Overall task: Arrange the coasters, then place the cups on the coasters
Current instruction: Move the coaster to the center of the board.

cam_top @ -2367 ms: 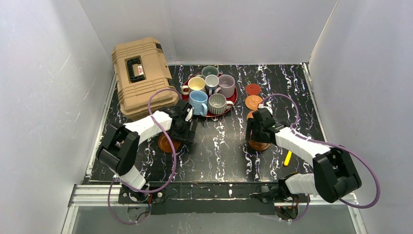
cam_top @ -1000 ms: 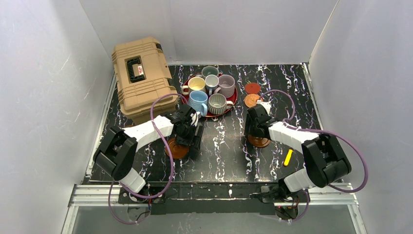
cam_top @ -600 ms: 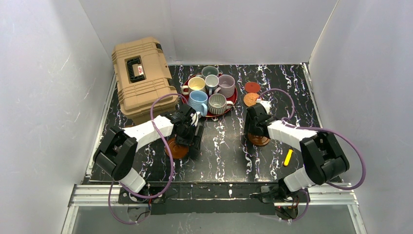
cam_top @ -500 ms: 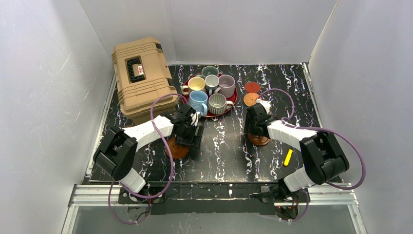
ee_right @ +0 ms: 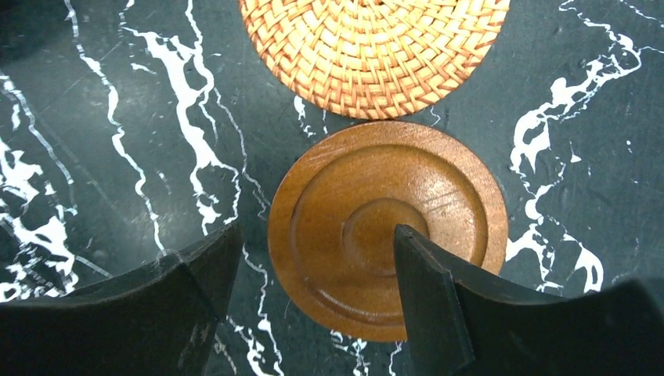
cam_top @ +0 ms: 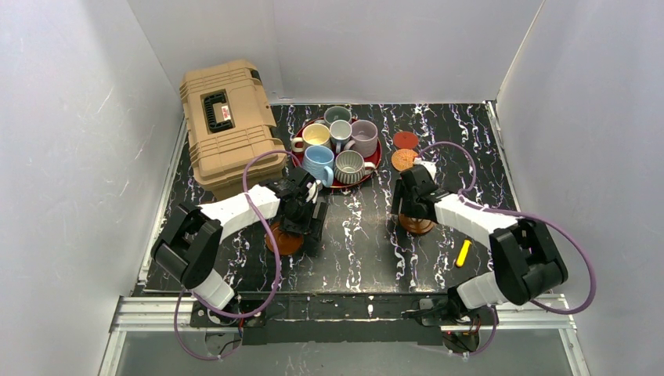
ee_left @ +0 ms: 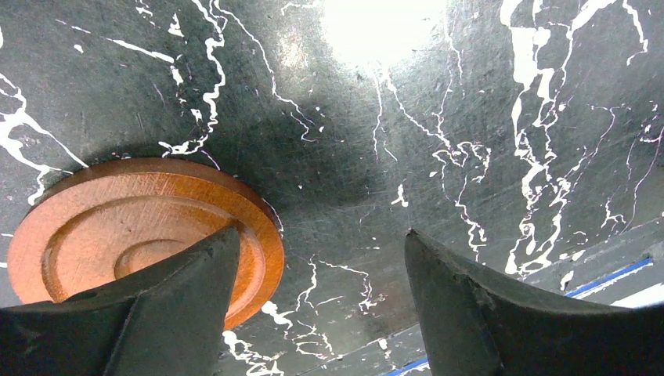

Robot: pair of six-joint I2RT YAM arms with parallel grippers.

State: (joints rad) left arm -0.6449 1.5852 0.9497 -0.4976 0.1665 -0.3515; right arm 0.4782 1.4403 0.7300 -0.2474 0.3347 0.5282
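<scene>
**A:** Had we let go of both coasters by then?

**B:** We had. The left end effector (ee_left: 321, 243) stood open with nothing between its jaws. The left wooden coaster (ee_left: 141, 235) lay flat on the bench (cam_top: 352, 235), partly under one finger.

**A:** And the other side?

**B:** Much the same. The right end effector (ee_right: 317, 235) had widened and was open and empty above the right wooden coaster (ee_right: 387, 227), which lay flat just beside a woven coaster (ee_right: 374, 47).

**A:** So where did that leave us?

**B:** We judged two coasters set out near the front. The red coaster (cam_top: 405, 140) was still waiting at the back with the woven one, and all the cups (cam_top: 319, 161) sat crowded on the tray (cam_top: 376, 163), untouched.
</scene>
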